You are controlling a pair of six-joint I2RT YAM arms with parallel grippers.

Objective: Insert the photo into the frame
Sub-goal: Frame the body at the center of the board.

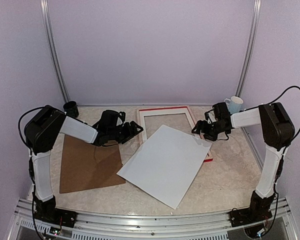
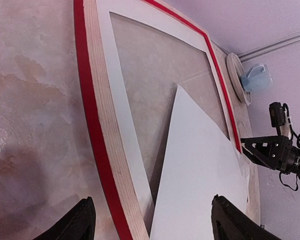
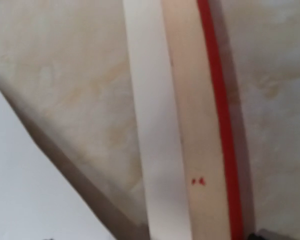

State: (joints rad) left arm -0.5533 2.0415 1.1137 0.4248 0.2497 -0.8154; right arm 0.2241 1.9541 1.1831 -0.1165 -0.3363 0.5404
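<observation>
While both stood wide apart with nothing between the fingers, my left gripper [image 1: 136, 131] hung just beside the left rail of the frame [image 1: 165, 110] and my right gripper [image 1: 199, 132] over its right rail. Item: the photo [image 1: 165, 165] lay white back up at the centre of the top view, overlapping the frame's lower part. Long axis diagonal, upper right to lower left.
</observation>
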